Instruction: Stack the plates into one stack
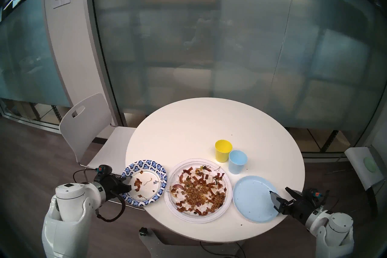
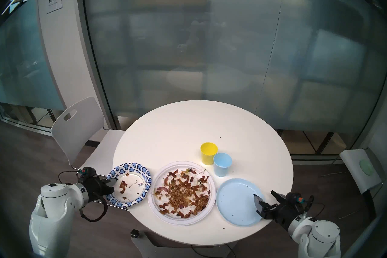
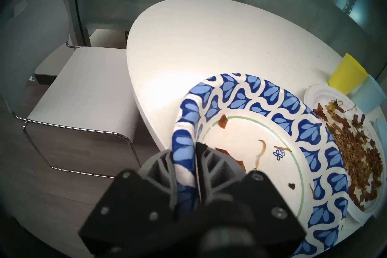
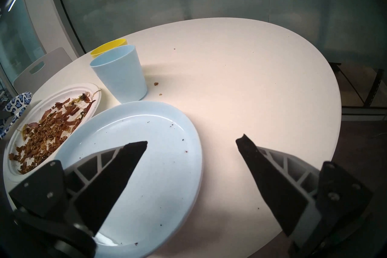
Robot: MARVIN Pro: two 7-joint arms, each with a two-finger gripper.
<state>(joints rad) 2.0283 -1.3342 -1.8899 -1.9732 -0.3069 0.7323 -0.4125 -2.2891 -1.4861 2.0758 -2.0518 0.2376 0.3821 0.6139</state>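
Left fingers (image 3: 193, 159) pinch the patterned plate (image 3: 272, 117) rim; right fingers (image 4: 191, 144) spread over the light-blue plate (image 4: 163, 146).

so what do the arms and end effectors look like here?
Both arms have glossy white rounded shells. Left end effector and right end effector are black, with grey lattice-ribbed fingers faced in black pads. Each wrist carries an orange-and-teal connector and a looping black cable.
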